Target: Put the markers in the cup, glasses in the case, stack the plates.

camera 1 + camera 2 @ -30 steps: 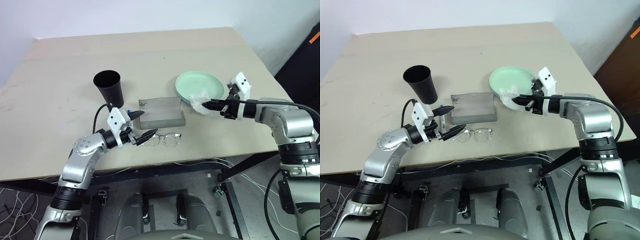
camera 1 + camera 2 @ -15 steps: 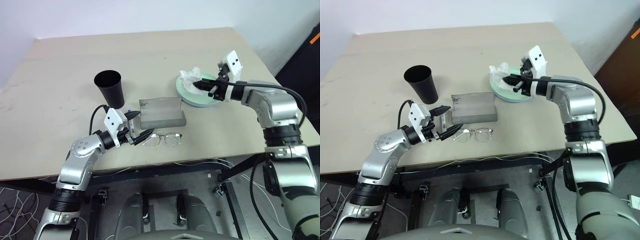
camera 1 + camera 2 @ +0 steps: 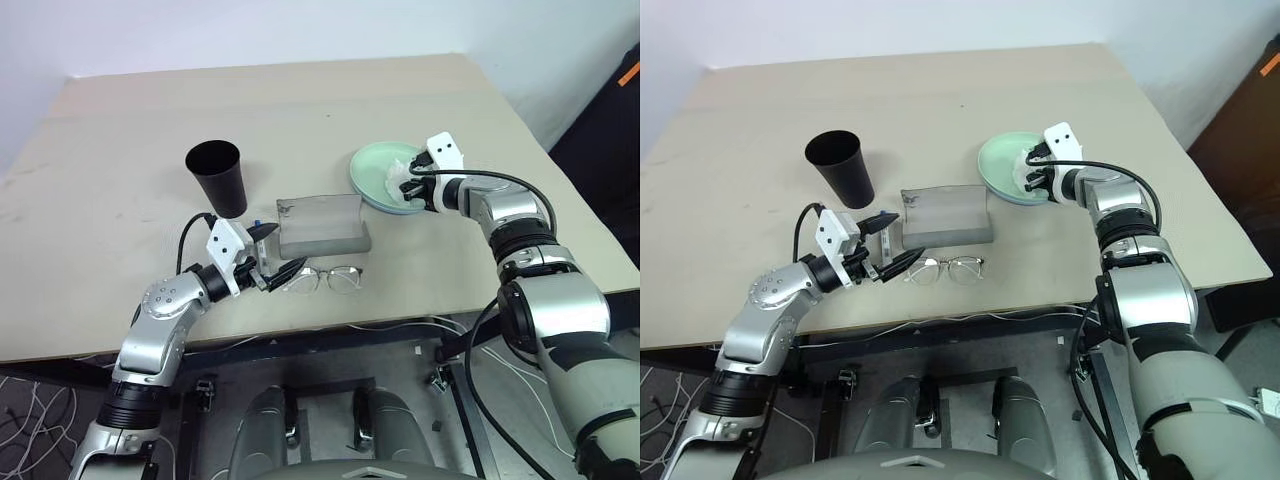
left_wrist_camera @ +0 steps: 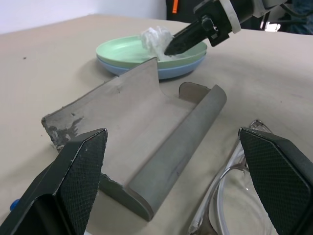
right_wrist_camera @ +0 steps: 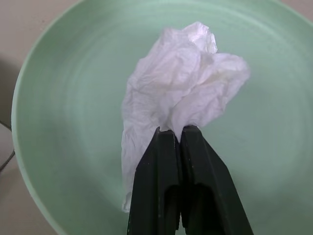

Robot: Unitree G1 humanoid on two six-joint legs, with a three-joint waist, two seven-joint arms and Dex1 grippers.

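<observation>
The mint green plate (image 3: 378,170) lies stacked on the light blue plate (image 4: 128,69) at the right of the table. My right gripper (image 5: 171,133) is shut on a crumpled white tissue (image 5: 181,98) just over the green plate. The grey case (image 3: 320,226) lies open in the middle, with the wire-rimmed glasses (image 3: 331,279) in front of it. My left gripper (image 3: 290,246) stands open at the case's front left corner, holding nothing. The black cup (image 3: 216,176) stands upright behind it. A small blue marker end (image 3: 257,222) peeks out beside the left gripper; the marker's white body shows between the open fingers.
The tan table (image 3: 120,130) has wide bare room at the back and on the left. Its front edge runs just in front of the glasses. Cables hang below that edge.
My right gripper has carried the tissue up from the plates' front right, over them, and down into the green plate. The left arm has kept still.
</observation>
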